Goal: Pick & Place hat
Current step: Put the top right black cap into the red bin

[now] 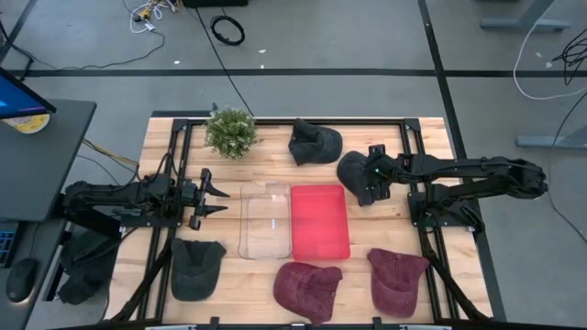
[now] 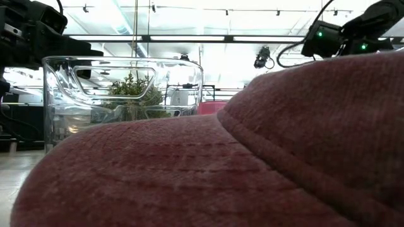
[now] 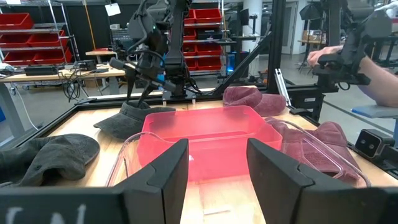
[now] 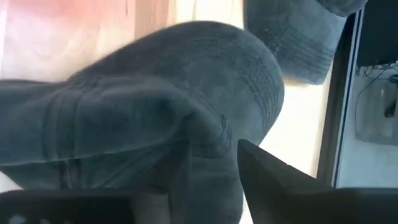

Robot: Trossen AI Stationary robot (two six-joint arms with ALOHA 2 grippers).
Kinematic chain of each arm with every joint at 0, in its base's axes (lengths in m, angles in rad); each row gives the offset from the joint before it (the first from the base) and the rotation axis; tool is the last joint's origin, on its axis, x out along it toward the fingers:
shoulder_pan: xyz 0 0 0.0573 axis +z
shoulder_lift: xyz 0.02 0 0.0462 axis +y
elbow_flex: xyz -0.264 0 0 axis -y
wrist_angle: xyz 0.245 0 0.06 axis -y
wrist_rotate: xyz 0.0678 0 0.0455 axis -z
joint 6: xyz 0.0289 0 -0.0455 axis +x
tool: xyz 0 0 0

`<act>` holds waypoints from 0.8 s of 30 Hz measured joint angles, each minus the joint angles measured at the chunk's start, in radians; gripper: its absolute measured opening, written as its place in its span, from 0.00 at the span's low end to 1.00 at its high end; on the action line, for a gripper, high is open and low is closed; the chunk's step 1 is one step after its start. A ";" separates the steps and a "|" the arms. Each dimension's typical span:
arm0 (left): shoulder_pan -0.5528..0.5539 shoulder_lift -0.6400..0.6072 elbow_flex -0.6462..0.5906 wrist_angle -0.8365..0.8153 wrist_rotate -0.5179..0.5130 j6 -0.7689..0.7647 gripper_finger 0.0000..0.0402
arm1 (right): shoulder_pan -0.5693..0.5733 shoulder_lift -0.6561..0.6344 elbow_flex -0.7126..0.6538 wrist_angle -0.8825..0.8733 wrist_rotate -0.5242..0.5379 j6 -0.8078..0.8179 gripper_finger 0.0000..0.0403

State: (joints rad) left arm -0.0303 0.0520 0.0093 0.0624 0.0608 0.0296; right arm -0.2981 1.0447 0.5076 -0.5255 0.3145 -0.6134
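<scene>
A dark grey hat (image 1: pixel 353 174) lies on the table just past the red bin's (image 1: pixel 320 222) far right corner. My right gripper (image 1: pixel 367 177) is down on it, slanting in from the table's right, open. In the right wrist view the hat (image 4: pixel 161 106) fills the picture. My left gripper (image 1: pixel 216 197) waits open and level at the table's left, pointing at the clear bin (image 1: pixel 265 220). Two maroon hats (image 1: pixel 307 289) (image 1: pixel 397 280) and a dark hat (image 1: pixel 197 268) lie near the front edge. Another dark hat (image 1: pixel 315 142) lies at the far side. My right gripper comes at the dark grey hat's crown (image 4: pixel 205 143) from above, slanting from the table's right. A raised fold of the cloth stands between the fingers. Both fingers show beside the fold. The hat rests on the table.
A small potted plant (image 1: pixel 230 131) stands at the far left. Dark frame rails (image 1: pixel 426 197) run along both sides of the table. In the low view a maroon hat (image 2: pixel 252 157) fills the foreground. A person's hand (image 3: pixel 323 56) shows beyond the table.
</scene>
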 joint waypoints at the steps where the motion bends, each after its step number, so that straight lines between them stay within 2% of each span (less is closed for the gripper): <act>1: 0.000 0.000 0.000 0.000 0.000 0.000 0.42 | -0.006 0.000 -0.014 0.018 0.000 -0.012 0.31; 5: 0.000 0.000 0.000 0.000 0.000 0.000 0.42 | -0.024 0.000 -0.047 0.073 0.000 -0.035 0.29; 24: 0.000 0.000 0.000 0.000 0.000 0.000 0.42 | -0.035 0.007 -0.048 0.103 -0.025 0.003 0.28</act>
State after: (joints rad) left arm -0.0302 0.0520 0.0091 0.0628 0.0608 0.0296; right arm -0.3334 1.0521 0.4599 -0.4225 0.2900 -0.6102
